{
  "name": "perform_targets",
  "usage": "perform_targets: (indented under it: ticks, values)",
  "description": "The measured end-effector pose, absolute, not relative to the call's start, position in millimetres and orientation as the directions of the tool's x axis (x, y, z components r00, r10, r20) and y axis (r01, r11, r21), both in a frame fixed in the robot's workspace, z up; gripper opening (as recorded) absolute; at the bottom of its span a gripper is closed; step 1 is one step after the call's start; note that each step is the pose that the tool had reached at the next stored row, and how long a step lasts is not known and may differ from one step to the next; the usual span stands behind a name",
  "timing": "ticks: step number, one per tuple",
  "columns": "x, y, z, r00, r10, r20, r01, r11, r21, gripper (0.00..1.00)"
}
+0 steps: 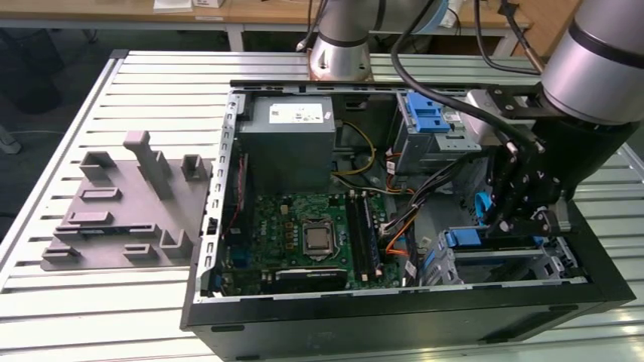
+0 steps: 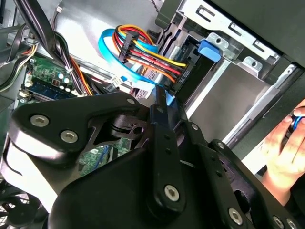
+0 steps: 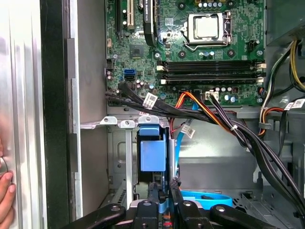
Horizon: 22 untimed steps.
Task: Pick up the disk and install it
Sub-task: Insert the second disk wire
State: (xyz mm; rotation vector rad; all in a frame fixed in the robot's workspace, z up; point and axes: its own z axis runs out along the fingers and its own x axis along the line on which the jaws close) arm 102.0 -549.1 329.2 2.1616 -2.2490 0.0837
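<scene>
Pinching a blue rail of the disk (image 3: pixel 163 202), end effector (image 3: pixel 163 193) inside computer case (image 1: pixel 403 317), hand (image 2: pixel 286 152) in second wrist view.

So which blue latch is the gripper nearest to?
The blue latch on the drive cage beside the gripper; the other latch sits farther off, by the power supply.
</scene>
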Motion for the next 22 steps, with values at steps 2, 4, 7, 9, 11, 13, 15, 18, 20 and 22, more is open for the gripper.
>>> perform_targets:
  ticks: [2,4,7,9,11,13,15,18,20,22]
  values:
    - [102.1,-549.3,328.8,-0.040,-0.998,0.048,-0.999,0.039,-0.024,0.24]
    - [102.2,-549.7,328.6,-0.040,-0.998,0.042,-0.999,0.039,-0.024,0.24]
    - [102.3,-550.1,328.7,-0.040,-0.999,0.035,-0.999,0.039,-0.023,0.24]
    - [102.3,-550.1,328.6,-0.040,-0.999,0.033,-0.999,0.039,-0.023,0.24]
    - [102.3,-550.1,328.5,-0.040,-0.999,0.033,-0.999,0.039,-0.023,0.25]
    - [102.3,-550.2,328.6,-0.040,-0.999,0.033,-0.999,0.039,-0.023,0.31]
    - [102.3,-550.2,328.6,-0.040,-0.999,0.033,-0.999,0.039,-0.023,0.31]
    - [102.3,-550.2,329.0,-0.040,-0.999,0.033,-0.999,0.039,-0.023,0.31]
    - [102.3,-550.2,329.8,-0.040,-0.999,0.033,-0.999,0.039,-0.023,0.31]
    - [102.3,-550.2,330.9,-0.040,-0.999,0.033,-0.999,0.039,-0.023,0.31]
